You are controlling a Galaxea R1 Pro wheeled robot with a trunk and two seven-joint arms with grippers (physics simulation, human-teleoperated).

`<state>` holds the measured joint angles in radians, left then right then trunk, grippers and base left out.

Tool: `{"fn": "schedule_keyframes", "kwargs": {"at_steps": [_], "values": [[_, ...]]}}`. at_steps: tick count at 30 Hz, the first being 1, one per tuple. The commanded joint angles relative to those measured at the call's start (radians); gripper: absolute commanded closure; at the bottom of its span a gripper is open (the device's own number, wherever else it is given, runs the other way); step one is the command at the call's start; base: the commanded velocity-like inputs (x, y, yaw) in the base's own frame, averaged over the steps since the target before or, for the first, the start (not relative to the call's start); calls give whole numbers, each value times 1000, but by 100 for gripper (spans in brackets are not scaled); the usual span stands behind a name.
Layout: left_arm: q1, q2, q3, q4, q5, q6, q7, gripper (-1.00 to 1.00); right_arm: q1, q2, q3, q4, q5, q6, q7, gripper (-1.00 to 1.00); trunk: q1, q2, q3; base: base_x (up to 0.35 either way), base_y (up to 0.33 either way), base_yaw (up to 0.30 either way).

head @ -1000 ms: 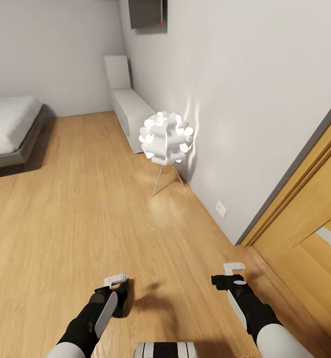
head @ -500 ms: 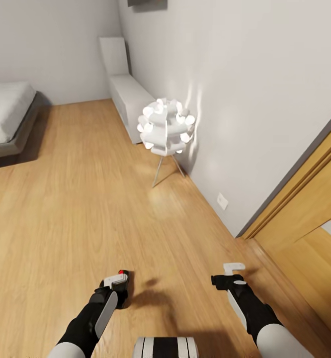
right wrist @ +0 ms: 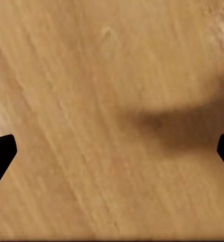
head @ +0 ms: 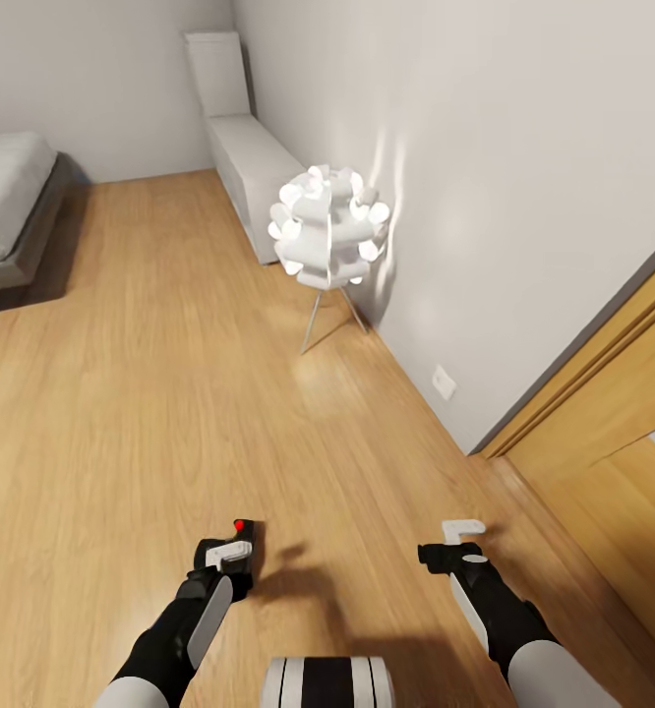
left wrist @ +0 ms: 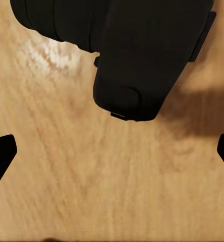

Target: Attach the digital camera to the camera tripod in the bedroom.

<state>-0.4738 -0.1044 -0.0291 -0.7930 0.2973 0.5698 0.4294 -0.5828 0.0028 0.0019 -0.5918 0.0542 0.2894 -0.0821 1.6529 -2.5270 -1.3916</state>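
In the head view my left gripper point(head: 229, 554) hangs low over the wood floor, open above the digital camera point(head: 241, 541), a small black body with a red button on top. In the left wrist view the digital camera point(left wrist: 142, 55) lies on the floor, with my left gripper point(left wrist: 112, 156) showing black fingertips point(left wrist: 1, 151) at either edge. My right gripper point(head: 450, 543) stands open and empty above the floor; the right wrist view has that right gripper point(right wrist: 112, 156) over bare boards. The camera tripod is out of view.
A white ball lamp point(head: 327, 236) on thin metal legs stands by the grey wall point(head: 485, 177) ahead on the right. Behind it is a low white cabinet point(head: 254, 162). A low grey bed point(head: 8, 211) lies far left. A wooden door point(head: 613, 413) is at the right.
The whole view has shifted as the robot moved: lamp and bed sit higher. The camera has come into fuller view past the left gripper, so its red button now shows on top.
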Motion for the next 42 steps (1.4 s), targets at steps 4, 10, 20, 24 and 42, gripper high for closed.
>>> {"fn": "schedule_keyframes", "kwargs": {"at_steps": [4,10,20,24,42], "values": [[0,0,-3,-5,11,2,8,-100,0,0,1,-2,5,7,-2,-100,2,-1,-16,0,0,0],[0,0,-3,-7,11,2,8,-100,0,0,1,-2,4,10,-3,-100,4,-3,-39,0,0,0],[0,-2,-2,-13,11,2,8,-100,0,-1,0,-9,8,16,2,-100,9,-5,-78,0,0,0],[0,-3,-1,-15,10,2,7,-100,0,-4,1,-17,9,19,4,-100,11,-6,-94,0,0,0],[0,-4,2,-20,11,2,7,-100,2,-73,-37,-341,-98,373,136,-100,19,-10,-163,0,0,0]]}}
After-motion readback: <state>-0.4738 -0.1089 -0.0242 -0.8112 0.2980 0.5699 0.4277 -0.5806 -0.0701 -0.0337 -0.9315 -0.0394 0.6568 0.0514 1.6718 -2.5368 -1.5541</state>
